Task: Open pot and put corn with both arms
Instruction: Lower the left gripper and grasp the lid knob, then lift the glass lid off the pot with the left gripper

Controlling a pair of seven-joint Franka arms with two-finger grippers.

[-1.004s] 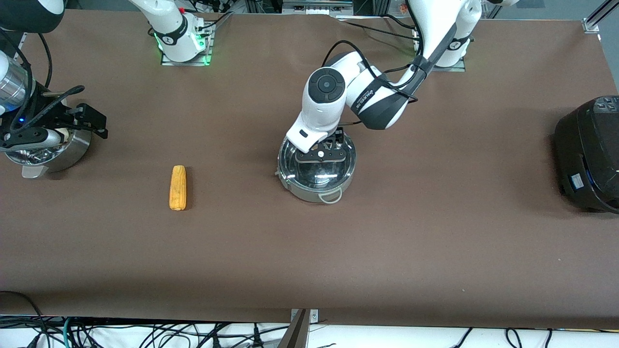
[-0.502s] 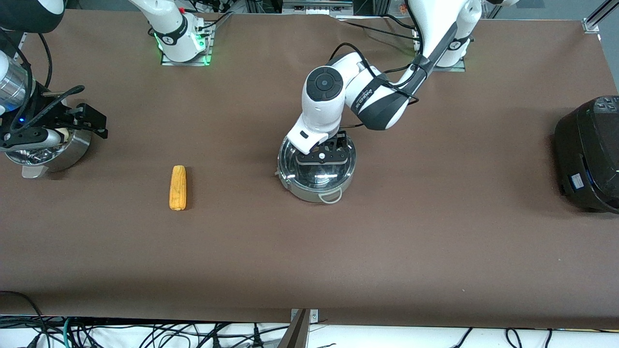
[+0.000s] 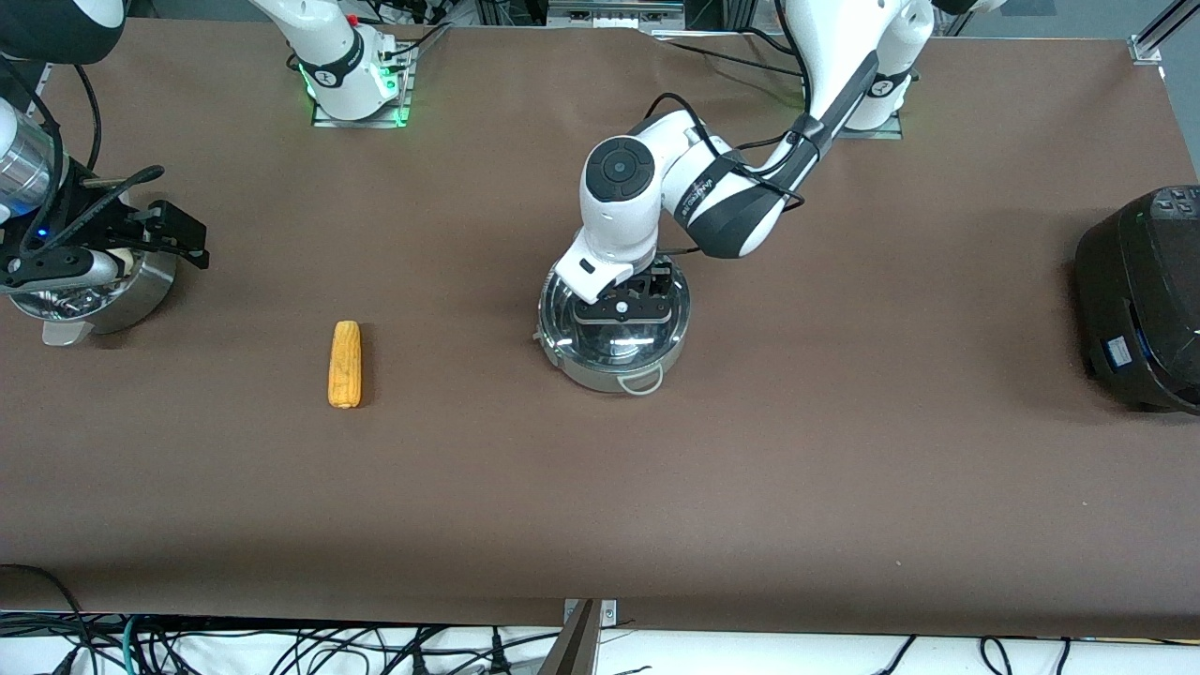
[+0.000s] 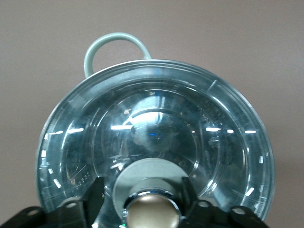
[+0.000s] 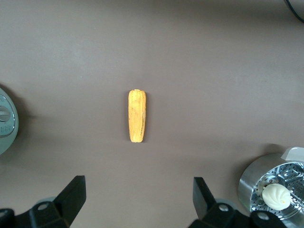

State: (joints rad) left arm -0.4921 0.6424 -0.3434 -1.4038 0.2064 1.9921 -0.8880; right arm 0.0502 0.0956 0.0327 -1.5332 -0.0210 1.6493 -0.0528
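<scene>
The steel pot (image 3: 591, 375) stands mid-table with its glass lid (image 3: 619, 345) on. My left gripper (image 3: 623, 305) is down on the lid. In the left wrist view its open fingers (image 4: 95, 194) straddle the round knob (image 4: 152, 213) of the lid (image 4: 156, 118), with a gap on one side. The corn (image 3: 345, 364) lies on the table toward the right arm's end and is centred in the right wrist view (image 5: 137, 116). My right gripper (image 3: 173, 239) hangs open and empty above the steamer bowl, its fingers (image 5: 71, 197) wide apart.
A steel steamer bowl (image 3: 141, 300) with a white bun (image 5: 275, 195) stands at the right arm's end. A large black cooker (image 3: 1139, 300) stands at the left arm's end. The pot's grey loop handle (image 3: 642, 382) points toward the front camera.
My left gripper has shifted a little over the lid and come down around the knob. The right arm, the corn and the pot have not moved.
</scene>
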